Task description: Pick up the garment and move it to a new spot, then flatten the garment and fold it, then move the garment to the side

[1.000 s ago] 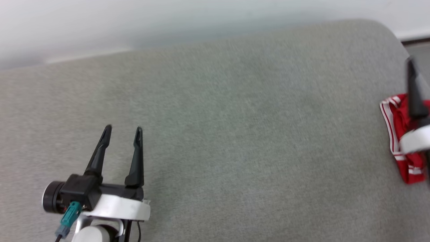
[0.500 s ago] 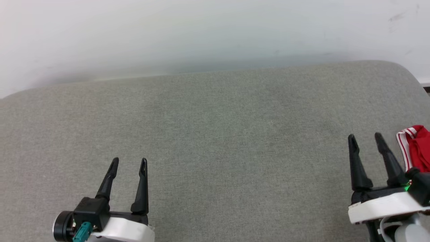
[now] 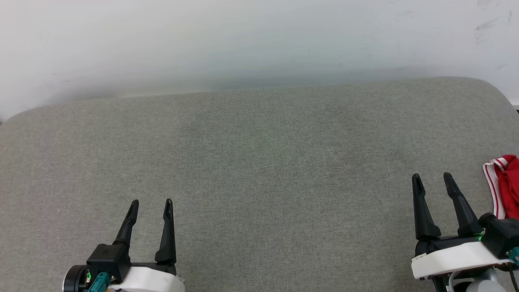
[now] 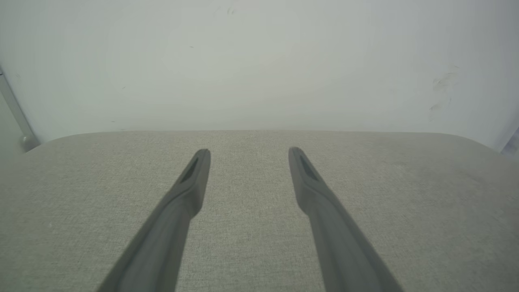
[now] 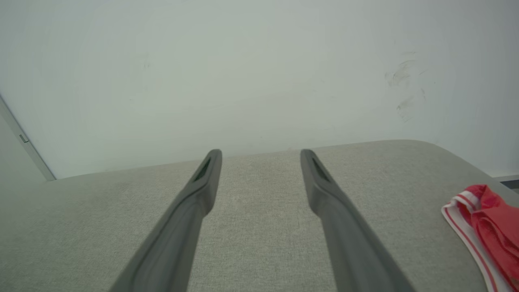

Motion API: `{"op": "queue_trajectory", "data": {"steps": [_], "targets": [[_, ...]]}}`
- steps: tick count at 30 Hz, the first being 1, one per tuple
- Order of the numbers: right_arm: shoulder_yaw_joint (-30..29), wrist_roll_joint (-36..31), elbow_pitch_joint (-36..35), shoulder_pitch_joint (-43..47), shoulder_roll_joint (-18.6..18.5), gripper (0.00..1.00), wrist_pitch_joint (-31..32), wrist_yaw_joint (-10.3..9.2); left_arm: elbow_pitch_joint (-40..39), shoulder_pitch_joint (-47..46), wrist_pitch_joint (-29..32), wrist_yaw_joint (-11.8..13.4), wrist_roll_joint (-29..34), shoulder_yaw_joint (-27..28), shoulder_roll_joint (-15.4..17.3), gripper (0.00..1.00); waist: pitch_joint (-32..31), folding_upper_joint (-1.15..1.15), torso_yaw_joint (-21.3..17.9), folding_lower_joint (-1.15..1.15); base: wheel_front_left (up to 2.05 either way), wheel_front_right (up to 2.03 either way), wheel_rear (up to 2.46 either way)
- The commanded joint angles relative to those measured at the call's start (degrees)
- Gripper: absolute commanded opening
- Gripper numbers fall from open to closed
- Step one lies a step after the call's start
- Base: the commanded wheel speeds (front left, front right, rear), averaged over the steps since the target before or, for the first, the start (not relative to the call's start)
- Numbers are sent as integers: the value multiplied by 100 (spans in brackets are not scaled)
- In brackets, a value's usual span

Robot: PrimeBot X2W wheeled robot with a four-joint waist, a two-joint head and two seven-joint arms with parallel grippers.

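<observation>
At lower left you have the left tool above the grey fabric surface, its fingers spread and empty. At lower right, your right tool is likewise spread, holding nothing. Just to its right lies the garment, bunched, red with white striped trim.

Red garment with white-striped trim lies bunched at right edge
</observation>
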Motion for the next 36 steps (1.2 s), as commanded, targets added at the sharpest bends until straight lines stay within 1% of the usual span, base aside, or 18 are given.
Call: {"op": "queue_trajectory", "data": {"steps": [1, 12, 13, 16, 26, 36], "targets": [[-4, -52, 1, 77, 39, 100, -29, -4, 1, 35, -13, 26, 43, 27, -11, 100, 1, 0, -5, 1, 0, 0, 0], [17, -43, -20, 44, 98, 100, -39, -4, 0, 64, -13, -50, -133, 52, -44, 100, 3, 0, -35, 1, 0, 0, 0], [18, -38, 12, 0, 64, 0, -16, 0, 29, 12, 0, -40, -121, 31, -34, 0, 3, 0, -36, 1, 0, 0, 0], [28, -26, 169, 42, 64, 0, 5, 0, 191, 42, 27, -40, -125, 11, -40, 0, 3, 0, -36, 1, 0, 0, 0], [-24, 1072, 249, -22, 63, 0, 264, 0, 330, -96, 297, -90, -1266, 88, -24, 0, -21, 0, -21, 1, 0, 0, 0], [-80, 2038, 329, -91, 66, 0, 502, -1, 451, -225, 543, -135, -2274, 164, -12, 0, -44, 0, -6, 1, 0, 0, 0]]}}
